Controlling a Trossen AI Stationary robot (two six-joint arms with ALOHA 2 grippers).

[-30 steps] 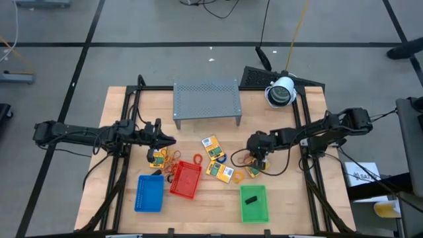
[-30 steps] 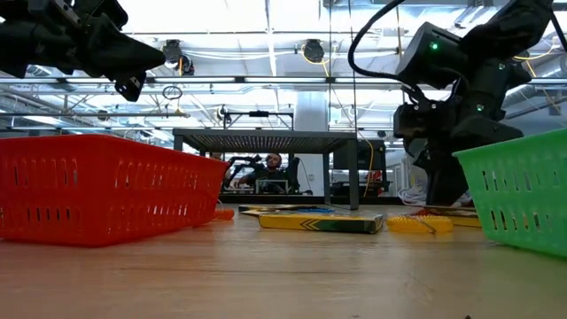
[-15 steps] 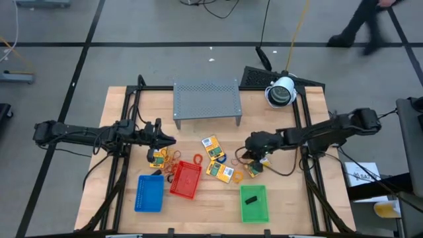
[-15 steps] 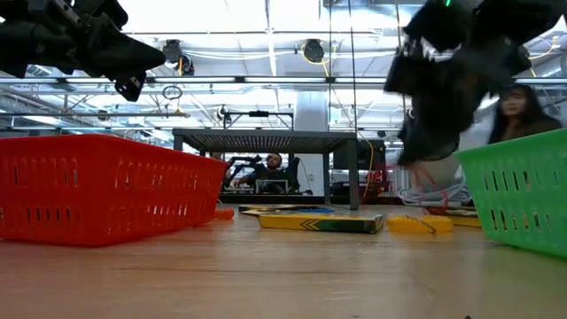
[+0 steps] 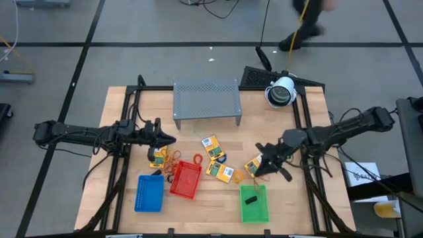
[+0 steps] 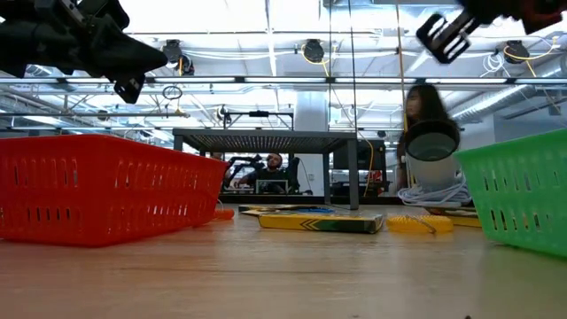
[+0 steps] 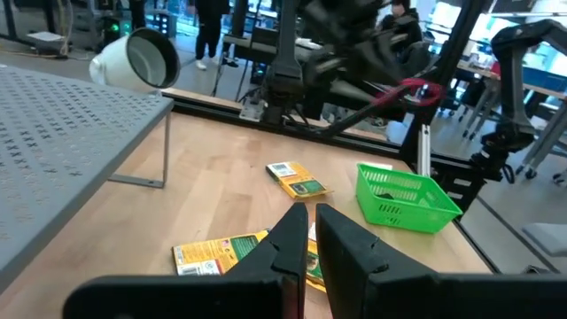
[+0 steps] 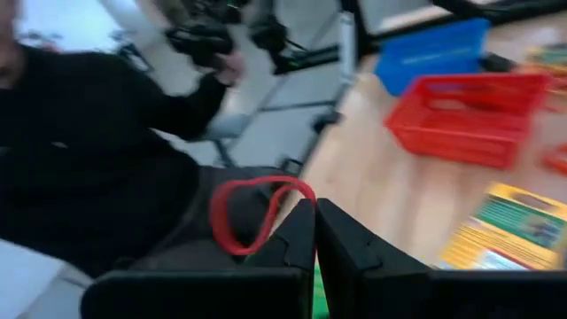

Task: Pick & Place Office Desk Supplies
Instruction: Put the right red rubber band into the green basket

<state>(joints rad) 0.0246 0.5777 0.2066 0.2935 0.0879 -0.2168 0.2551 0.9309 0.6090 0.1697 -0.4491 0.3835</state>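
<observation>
We've got the right gripper (image 8: 312,232) with jaws pinched on a red band (image 8: 252,211), raised beside the green tray (image 5: 254,203); left gripper (image 5: 166,140) jaws nearly closed, empty, hovering.

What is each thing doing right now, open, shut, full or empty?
right gripper: shut on red rubber band, raised above the table.
left gripper: shut, holding nothing.
green tray: one dark clip inside.
red tray: looks empty.
yellow packets: lying flat on table.
</observation>
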